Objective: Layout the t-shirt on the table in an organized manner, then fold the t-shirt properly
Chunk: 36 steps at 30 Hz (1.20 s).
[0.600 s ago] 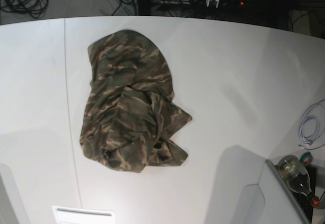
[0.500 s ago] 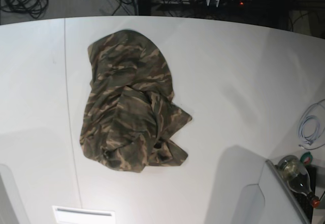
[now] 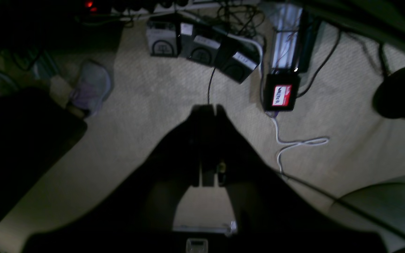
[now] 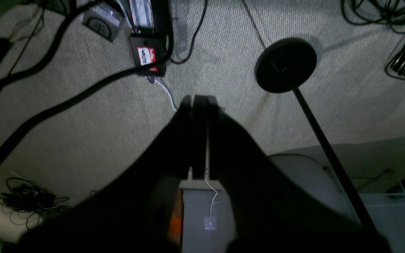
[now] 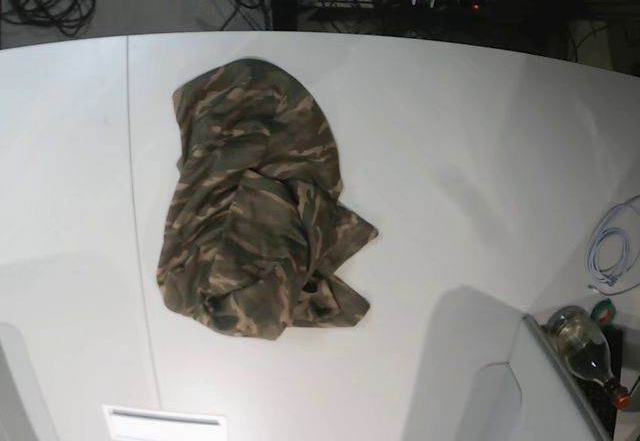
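From the base view, the t-shirt [image 5: 258, 201] lies crumpled in a heap on the white counter [image 5: 470, 161], just right of the thin dark seam line [image 5: 140, 241]; a coiled white cable [image 5: 610, 251] sits well off to its right. The left wrist view shows the left gripper [image 3: 209, 107] over carpet, jaws pressed together, holding nothing. The right wrist view shows the right gripper [image 4: 195, 98] likewise, jaws together, beside a round black stand base [image 4: 286, 65].

Looked like a robotics lab — carpet [image 4: 83, 133] was littered with cables [image 4: 378, 12] and power bricks [image 3: 202, 52], around a big white desk [image 5: 470, 161].
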Each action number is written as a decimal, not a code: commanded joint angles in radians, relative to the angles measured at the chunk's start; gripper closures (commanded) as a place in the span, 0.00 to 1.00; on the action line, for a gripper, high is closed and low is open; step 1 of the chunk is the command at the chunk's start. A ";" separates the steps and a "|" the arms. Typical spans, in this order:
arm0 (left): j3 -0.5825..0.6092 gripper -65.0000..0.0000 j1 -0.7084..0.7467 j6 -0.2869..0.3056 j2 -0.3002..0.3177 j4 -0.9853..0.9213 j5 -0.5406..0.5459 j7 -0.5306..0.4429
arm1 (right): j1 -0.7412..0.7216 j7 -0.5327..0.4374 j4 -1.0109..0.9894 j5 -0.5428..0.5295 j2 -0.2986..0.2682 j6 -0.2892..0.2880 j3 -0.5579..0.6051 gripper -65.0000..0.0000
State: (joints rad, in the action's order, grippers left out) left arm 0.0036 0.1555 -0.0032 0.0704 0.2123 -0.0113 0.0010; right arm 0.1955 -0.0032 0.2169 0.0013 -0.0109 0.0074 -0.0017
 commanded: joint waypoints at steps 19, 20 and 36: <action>0.002 1.00 0.290 -0.004 0.072 0.404 0.003 0.004 | 0.207 0.009 0.186 -0.004 -0.005 0.003 -0.005 0.99; 0.002 1.00 0.326 -0.004 0.078 0.456 0.009 0.006 | 0.239 0.010 0.235 -0.004 -0.005 0.003 -0.008 0.99; -0.015 1.00 0.783 -0.004 0.159 1.268 0.012 0.009 | 0.715 0.139 1.191 -0.004 0.052 -0.002 -0.332 0.99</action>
State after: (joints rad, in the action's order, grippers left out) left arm -0.0097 0.9199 -0.0017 0.2245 1.4738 0.0002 0.0231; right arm 0.8898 0.1486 1.4014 -0.0051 0.0452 0.0067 -0.3286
